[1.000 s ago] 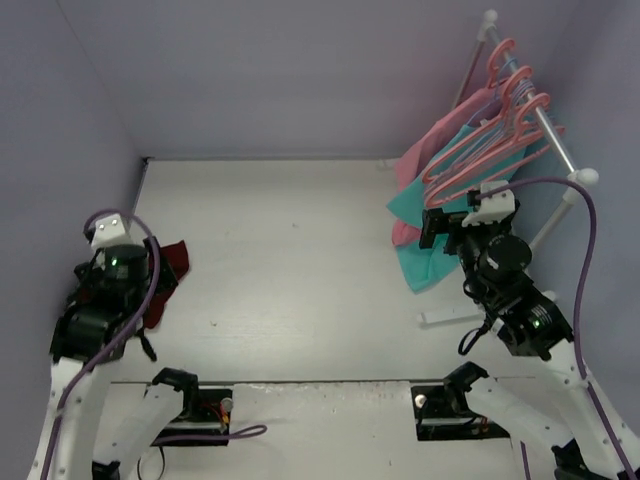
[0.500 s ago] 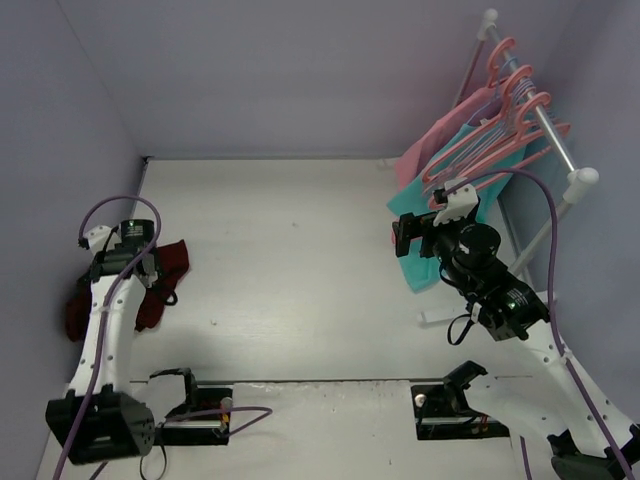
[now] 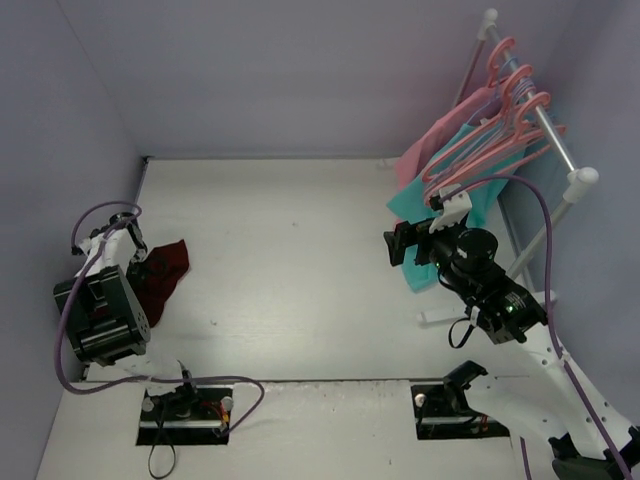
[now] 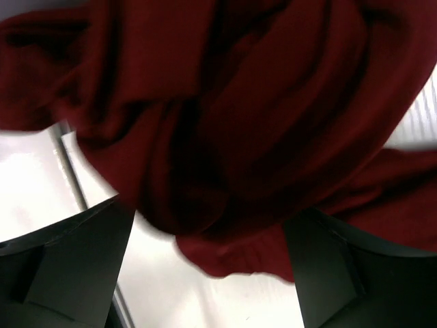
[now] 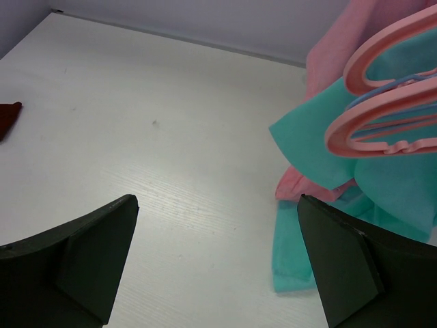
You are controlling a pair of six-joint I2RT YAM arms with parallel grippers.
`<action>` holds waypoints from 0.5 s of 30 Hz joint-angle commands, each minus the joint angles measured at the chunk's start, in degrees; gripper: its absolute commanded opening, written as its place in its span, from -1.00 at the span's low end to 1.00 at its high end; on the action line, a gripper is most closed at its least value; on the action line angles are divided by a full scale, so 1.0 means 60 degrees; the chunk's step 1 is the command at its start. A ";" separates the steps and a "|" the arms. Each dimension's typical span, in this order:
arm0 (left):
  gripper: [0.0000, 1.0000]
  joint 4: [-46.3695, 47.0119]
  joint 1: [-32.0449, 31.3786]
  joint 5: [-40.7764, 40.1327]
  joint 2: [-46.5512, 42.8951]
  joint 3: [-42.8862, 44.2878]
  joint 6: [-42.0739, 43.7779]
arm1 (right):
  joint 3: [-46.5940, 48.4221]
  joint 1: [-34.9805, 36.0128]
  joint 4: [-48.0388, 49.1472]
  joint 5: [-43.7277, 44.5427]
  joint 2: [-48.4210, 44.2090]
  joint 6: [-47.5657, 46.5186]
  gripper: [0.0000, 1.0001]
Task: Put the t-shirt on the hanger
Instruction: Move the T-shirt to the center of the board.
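White bench [image 3: 300,260], left edge: crumpled t-shirt [image 4: 225,116] directly under left claw [image 4: 208,225], between wide-open fingers, not gripped. Right claw [image 5: 215,205] far off, wide open, holding nothing.

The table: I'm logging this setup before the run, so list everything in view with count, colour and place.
table: one, white, under it all
rack: one, white, back right
t-shirt: one, maroon, crumpled at the table's left edge
hangers: several, salmon pink, on the rack
teal garment: one, teal, hanging on the rack
pink garment: one, pink, hanging beside the teal one
left gripper: one, black, open at the t-shirt
right gripper: one, black, open, near the teal garment
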 commanded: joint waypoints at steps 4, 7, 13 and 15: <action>-0.57 0.0382 -0.0025 0.0530 0.1461 0.1210 0.0027 | 0.0285 0.0060 0.0695 -0.0377 0.0043 0.0274 1.00; -1.00 0.0748 -0.0492 0.0941 0.1340 0.1390 0.0538 | 0.0372 0.0048 0.0695 -0.0364 0.0094 0.0311 1.00; -1.00 0.0785 -0.3860 0.0890 0.0121 0.3690 0.2583 | 0.0858 0.0063 0.0725 -0.0489 0.0559 -0.0060 1.00; -1.00 0.0568 -0.5231 0.0780 -0.0550 0.4689 0.2905 | 0.1231 0.0049 0.0725 -0.0538 0.0866 -0.0257 1.00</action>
